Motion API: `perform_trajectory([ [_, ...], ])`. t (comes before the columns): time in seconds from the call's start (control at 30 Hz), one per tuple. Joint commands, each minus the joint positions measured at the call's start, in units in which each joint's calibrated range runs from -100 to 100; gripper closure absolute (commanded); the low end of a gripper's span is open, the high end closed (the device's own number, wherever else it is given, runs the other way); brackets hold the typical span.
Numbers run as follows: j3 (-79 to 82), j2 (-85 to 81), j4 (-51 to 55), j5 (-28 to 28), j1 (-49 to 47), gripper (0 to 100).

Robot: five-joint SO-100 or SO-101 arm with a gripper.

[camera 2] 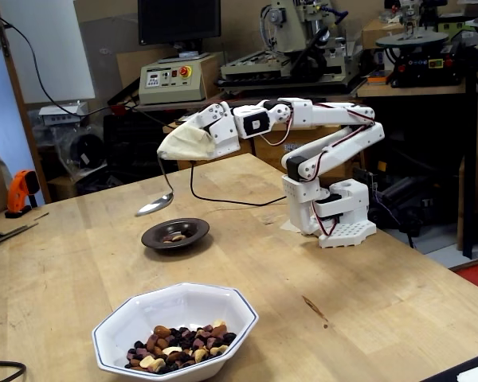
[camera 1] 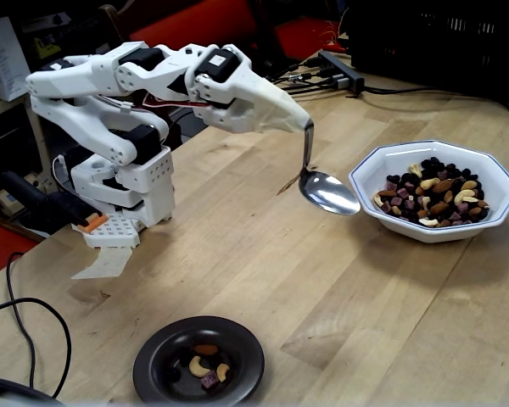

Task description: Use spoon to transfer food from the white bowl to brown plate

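Observation:
My gripper (camera 1: 301, 125) (camera 2: 166, 149), wrapped in a pale cover, is shut on the thin handle of the silver spoon (camera 1: 328, 192) (camera 2: 154, 207). The spoon hangs down with an empty bowl, just left of the white bowl (camera 1: 369, 174) in a fixed view and a little above the table. The white bowl (camera 2: 135, 310) holds the food (camera 1: 434, 193) (camera 2: 179, 347), mixed nuts and dark dried fruit. The brown plate (camera 1: 157, 360) (camera 2: 197, 229) lies near the front edge in a fixed view, with a few pieces of food (camera 1: 205, 367) on it.
The arm's white base (camera 1: 123, 195) (camera 2: 334, 215) stands at the table's edge. A black cable (camera 1: 21, 318) loops at the front left in a fixed view. A dark power strip (camera 1: 343, 72) and cords lie behind the white bowl. Workshop machines (camera 2: 303, 40) stand beyond the table.

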Motion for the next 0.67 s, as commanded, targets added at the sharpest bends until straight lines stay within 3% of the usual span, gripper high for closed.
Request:
perform_trajectory([
  [0.0,2.8,-8.9,2.1,3.0,-0.4,96],
  [0.27,6.6,-16.1,8.0,2.3,-0.4,96],
  [0.63,8.5,-16.8,5.2,-0.5,-0.6,96],
])
